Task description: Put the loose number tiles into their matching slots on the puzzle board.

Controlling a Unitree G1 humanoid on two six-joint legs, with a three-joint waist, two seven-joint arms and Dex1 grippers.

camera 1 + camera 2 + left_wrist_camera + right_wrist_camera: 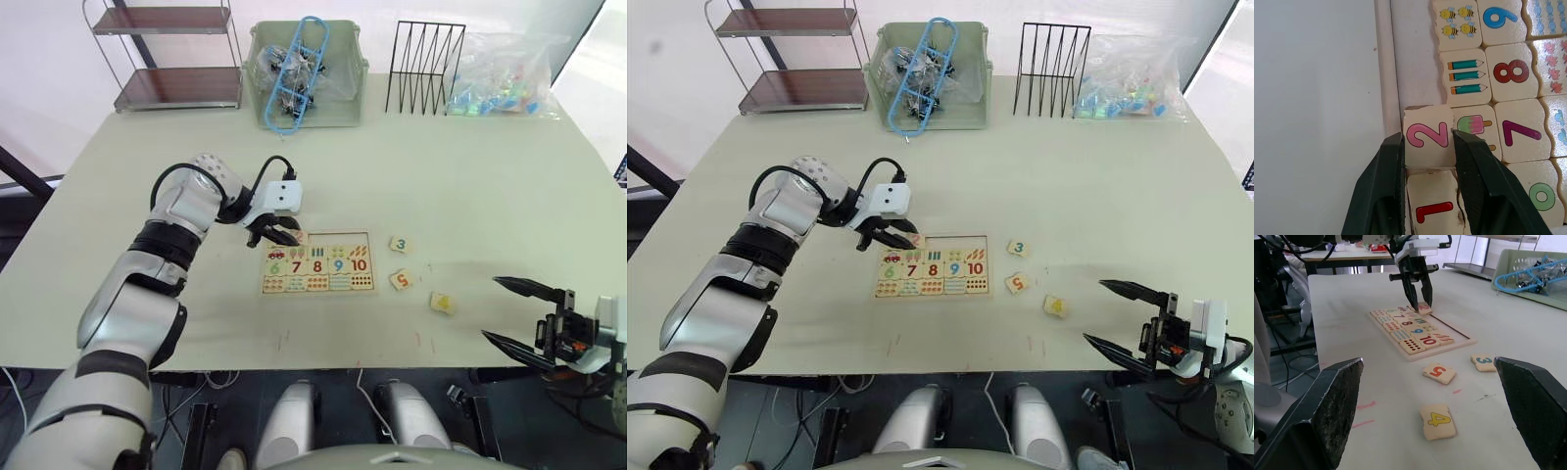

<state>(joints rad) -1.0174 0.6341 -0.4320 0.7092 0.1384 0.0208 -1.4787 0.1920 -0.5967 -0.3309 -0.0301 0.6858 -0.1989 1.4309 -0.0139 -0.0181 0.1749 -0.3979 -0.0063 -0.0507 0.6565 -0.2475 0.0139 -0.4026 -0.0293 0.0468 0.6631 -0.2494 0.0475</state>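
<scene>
A pale desk carries the scene, with a two-tier wire shelf, a green bin holding a blue rack, a black wire divider and a clear bag of coloured pieces ranged along its far edge. Near the middle lies the puzzle board, a flat pale-wood frame whose lower rows hold the 6 to 10 number tiles with picture and dot tiles around them. The robot's left arm reaches across to the board's far left corner, where the left gripper has its black jaws clamped on the pink 2 tile, which sits tilted at the top row of slots, just beside the red 1 tile already lying in the corner recess. The rest of that top row is bare wood. To the right of the board, apart from it, three loose tiles rest on the desk: the green 3 tile farthest back, the orange 5 tile nearer, and the yellow 4 tile nearest the desk's front edge. The right gripper hangs at the front right edge of the desk, its jaws spread wide and holding nothing, well apart from the tiles.
</scene>
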